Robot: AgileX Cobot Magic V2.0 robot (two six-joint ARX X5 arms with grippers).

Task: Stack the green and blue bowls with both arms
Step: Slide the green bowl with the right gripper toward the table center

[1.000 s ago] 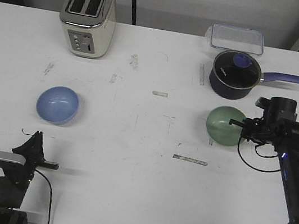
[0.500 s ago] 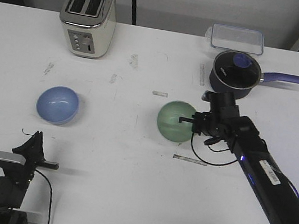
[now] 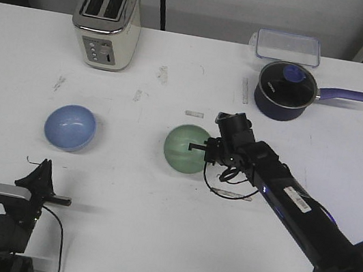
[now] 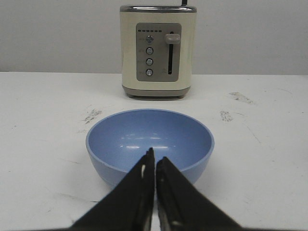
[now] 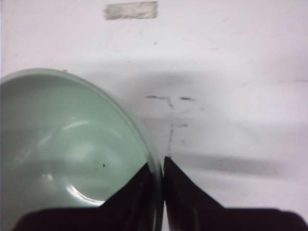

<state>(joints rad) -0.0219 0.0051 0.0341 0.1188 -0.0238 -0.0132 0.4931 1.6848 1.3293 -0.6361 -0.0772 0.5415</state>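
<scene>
Table [image 3: 151,241]: white, scuffed worktop carrying all items. Right arm [image 3: 294,209]: black, reaching from the near right corner across to mid-table. Toaster [image 3: 107,21]: cream and chrome, far left, not part of the task. Saucepan [image 3: 284,90]: dark navy with purple handle, far right, lidded; a clear container [image 3: 288,46] sits just behind it. Blue bowl [image 3: 69,126]: upright on the table at left, empty, nothing stacked in or under it. Green bowl [image 3: 187,149]: near the table's centre, well apart from the blue bowl, its rim pinched on the right side. Right gripper [image 5: 159,166]: fingers closed on the green bowl's rim, one inside and one outside the wall. Left gripper [image 4: 155,161]: near the front edge, just in front of the blue bowl, fingertips pressed together and holding nothing. Progress, as judged: green bowl is secured and roughly halfway toward the blue one; stacking not yet done. Remaining: close the gap, set one bowl inside the other, release.
</scene>
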